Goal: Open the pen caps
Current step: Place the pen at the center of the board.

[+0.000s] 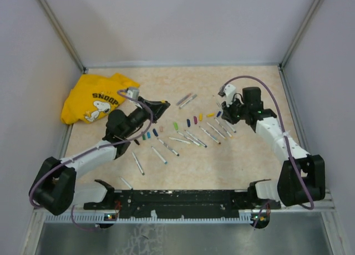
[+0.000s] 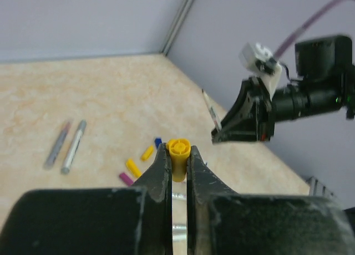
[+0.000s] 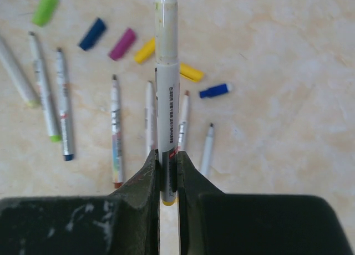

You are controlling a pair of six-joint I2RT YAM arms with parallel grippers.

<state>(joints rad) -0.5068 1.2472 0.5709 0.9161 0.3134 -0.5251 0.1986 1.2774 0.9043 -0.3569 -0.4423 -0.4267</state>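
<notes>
Grey panel walls close in a beige, marbled worktop (image 1: 249, 88), with a yellow Snoopy shirt (image 1: 94, 100) crumpled in its far left corner. From where I stand, the left claw (image 2: 178, 155) hangs above the worktop. Its two dark fingers are pressed together on a yellow cap (image 2: 179, 151), and the cap's open mouth pokes out past the fingertips. Opposite it and well apart, the right claw (image 3: 168, 162) is pinched tight round a white pen barrel (image 3: 167, 72). It grips the barrel near its yellow end, so most of the printed shaft sticks out beyond the fingers. In the left wrist view the barrel slants up and away from the right claw, clear of the held cap.

Below them the other caps lie loose in a ragged row across the middle of the worktop: a green cap (image 3: 45, 8), a navy cap (image 3: 92, 34), a magenta cap (image 3: 122, 44), another yellow cap (image 3: 145, 50), a third yellow cap (image 3: 191, 72) and a blue cap (image 3: 214, 91). A small cluster of caps (image 1: 148, 135), green, teal and blue, sits close to the left arm. Bare barrels (image 1: 191, 137) are scattered on the near side of the row, each lying flat. Farther back, two grey pens (image 1: 187, 100) lie side by side.
</notes>
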